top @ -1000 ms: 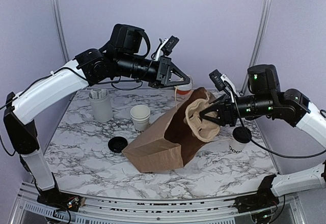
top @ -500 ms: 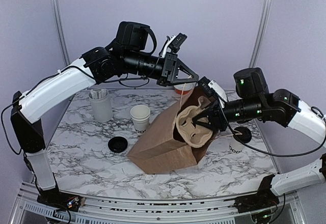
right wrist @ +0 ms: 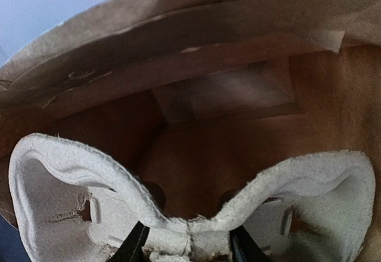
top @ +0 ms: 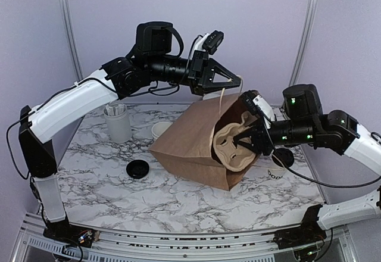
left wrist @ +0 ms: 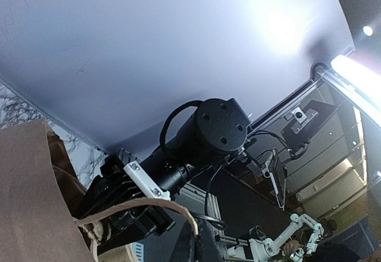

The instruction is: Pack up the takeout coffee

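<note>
At the far left of the marble table (top: 119, 202) stands a tall white holder (top: 118, 126) with packets in it. Nearer the front edge a loose black lid (top: 137, 169) lies flat on the marble. Just right of the holder, the rim of a white cup stack (top: 159, 130) shows behind the brown paper bag (top: 184, 149). The bag hangs tilted above the middle of the table, with its mouth turned to the right. The left arm reaches over the bag from the left, and the left gripper (top: 234, 84) hangs above the mouth. Its fingers are clenched on the bag's thin paper handle (top: 221, 102), which runs taut up from the upper lip. The left wrist view shows the same loop leading into the closed fingertips. A beige pulp cup carrier (top: 232, 147) sits in the bag's mouth, partly inside. The right gripper (top: 253, 146) comes in from the right and grasps it. In the right wrist view a dark finger (right wrist: 136, 245) sits on each side of the carrier's middle ridge, with the bag's brown inside beyond. The takeout coffee (top: 275, 174) is white with dark lettering low on its side and topped in black. It stands on the table at the right, outside the bag, near its mouth and partly hidden behind the right arm.
</note>
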Controlling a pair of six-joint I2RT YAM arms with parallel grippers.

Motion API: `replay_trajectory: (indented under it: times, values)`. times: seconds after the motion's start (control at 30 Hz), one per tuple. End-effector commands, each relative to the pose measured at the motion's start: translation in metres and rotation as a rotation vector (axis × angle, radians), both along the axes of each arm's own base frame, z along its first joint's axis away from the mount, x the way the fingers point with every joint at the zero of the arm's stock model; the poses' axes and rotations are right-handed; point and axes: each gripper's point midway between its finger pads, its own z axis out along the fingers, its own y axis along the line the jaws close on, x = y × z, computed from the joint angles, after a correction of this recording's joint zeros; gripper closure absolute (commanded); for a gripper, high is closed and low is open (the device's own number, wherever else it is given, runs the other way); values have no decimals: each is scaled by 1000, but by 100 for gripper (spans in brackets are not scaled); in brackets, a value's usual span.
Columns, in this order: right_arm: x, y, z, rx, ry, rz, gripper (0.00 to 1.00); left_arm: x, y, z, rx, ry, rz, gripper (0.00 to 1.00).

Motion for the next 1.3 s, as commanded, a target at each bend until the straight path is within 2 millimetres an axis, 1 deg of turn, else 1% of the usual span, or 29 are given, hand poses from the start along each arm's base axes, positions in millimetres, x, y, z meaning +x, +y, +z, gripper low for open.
replay_trajectory:
  times: [0.0, 0.07, 0.2, 0.4, 0.5, 0.57, 0.7, 0.8, 0.9, 1.0, 1.13, 1.2, 1.27]
  values:
    - [2, -8, 17, 22, -62, -32, 65, -12, 1, 35, -156, 45, -140, 100]
    - [3, -11, 20, 17, -71, -44, 65, -14, 0, 38, -166, 72, -171, 100]
    - [4, -17, 21, 2, -80, -64, 65, -9, 0, 32, -148, 91, -168, 100]
    - [7, -25, 23, -11, -94, -104, 65, -6, 1, 28, -135, 109, -160, 100]
    - [5, -17, 24, 6, -80, -77, 65, -3, -2, 24, -129, 128, -150, 100]
    - [4, -11, 21, 6, -66, -57, 65, 0, -7, 20, -124, 145, -145, 100]
    - [0, -1, 20, 15, -64, -26, 65, 2, -21, 13, -118, 177, -152, 100]
    - [-1, 4, 23, 28, -67, -11, 65, -1, -29, 11, -117, 202, -172, 100]
    - [-2, 6, 21, 27, -65, -2, 65, 0, -31, 12, -132, 210, -178, 100]
    - [-3, 4, 22, 30, -69, -2, 65, 3, -31, 11, -136, 215, -177, 100]
    - [-7, 0, 28, 42, -78, 1, 65, 17, -23, 7, -144, 228, -153, 100]
    - [-7, 0, 26, 36, -71, 5, 65, 24, -18, 6, -147, 258, -145, 100]
    - [-7, 2, 20, 18, -55, 12, 65, 28, -13, 7, -173, 301, -159, 100]
